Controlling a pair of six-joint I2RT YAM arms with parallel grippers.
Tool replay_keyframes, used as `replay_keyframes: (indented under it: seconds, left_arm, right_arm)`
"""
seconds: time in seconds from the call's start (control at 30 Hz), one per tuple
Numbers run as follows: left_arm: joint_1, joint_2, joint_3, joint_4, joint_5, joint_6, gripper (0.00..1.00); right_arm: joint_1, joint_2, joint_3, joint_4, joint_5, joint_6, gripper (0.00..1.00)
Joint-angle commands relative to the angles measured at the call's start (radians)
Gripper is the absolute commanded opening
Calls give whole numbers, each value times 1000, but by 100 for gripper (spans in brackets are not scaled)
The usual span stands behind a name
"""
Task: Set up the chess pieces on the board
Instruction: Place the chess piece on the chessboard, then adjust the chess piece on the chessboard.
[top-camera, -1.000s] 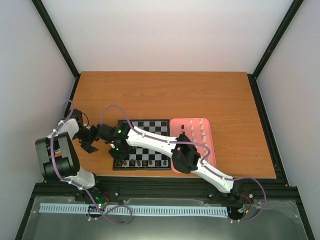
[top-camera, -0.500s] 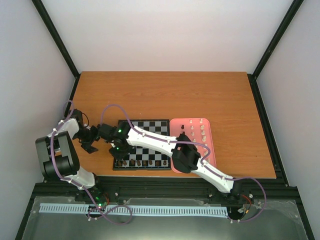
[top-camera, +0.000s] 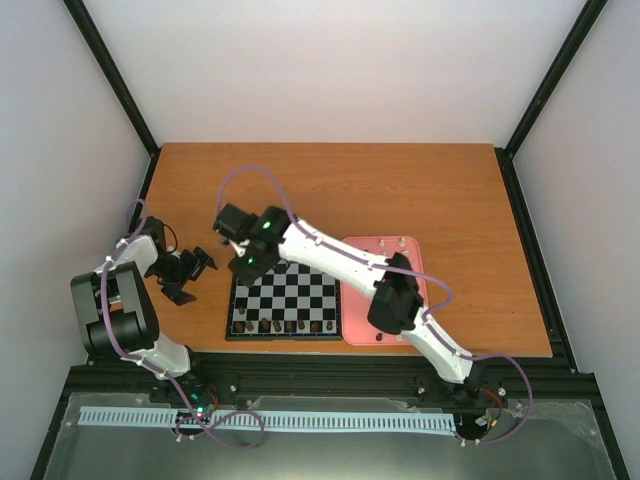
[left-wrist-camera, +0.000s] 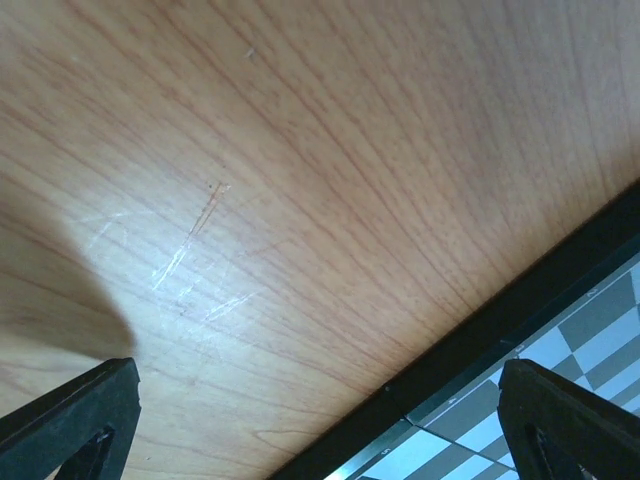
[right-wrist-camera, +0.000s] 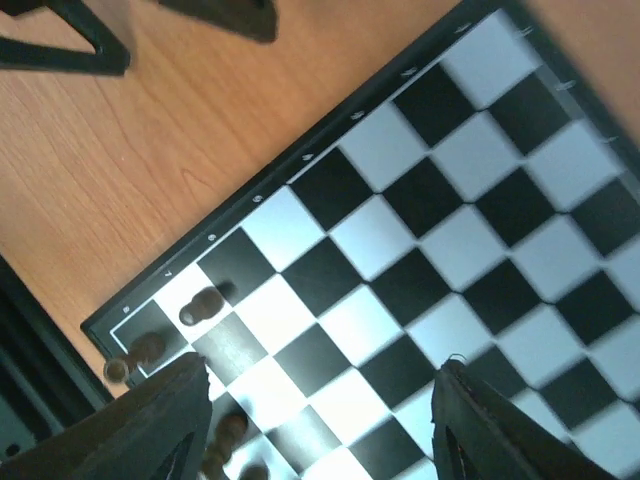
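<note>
The board (top-camera: 290, 295) uncovered: right gripper (right-wrist-camera: 320, 405) lifted, jaws parted.

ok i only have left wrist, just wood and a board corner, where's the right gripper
observer: the right gripper hangs over the board's far-left corner, jaws open, nothing in them.
operator: any pieces on the board
observer: dark pieces line its near edge; another dark piece stands in the second row by the left edge.
operator: and the white ones
observer: a few white pieces show at the far end of a pink tray right of the board; the right arm hides the rest.
</note>
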Motion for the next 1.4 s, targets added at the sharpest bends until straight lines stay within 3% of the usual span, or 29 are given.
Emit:
replay_keyframes:
  seconds: [0.0,0.17,0.2,0.27,0.33,0.53,1.0,1.37]
  left_arm:
    - [8,-12,50,-23,-8,24,100]
    - [8,-22,89,-63,-33,25,100]
    - [8,-24,98,-72,-37,28,100]
    - [8,-34,112,-87,-53,39,100]
    - [7,-42,121,-106,-79,54,100]
    - [8,-72,116,-155,-129,75,100]
    - [8,-170,73,-193,-147,94,100]
    - [8,-185,76,-192,-121,90,100]
  right_arm:
    - [-71,-161,-57,-38,-27,-106,62]
    - [-99,-267,-279,19,-15,-159,58]
    - [-104,-256,-296,22,-21,-166,54]
    - [-107,-213,-294,8,-32,-187,34]
    - [-107,-171,-285,16,-60,-204,23]
    - [-105,-125,-292,124,-275,-236,8]
    - [-55,2,-257,174,-491,-253,4]
    - [-48,44,-237,210,-465,-200,4]
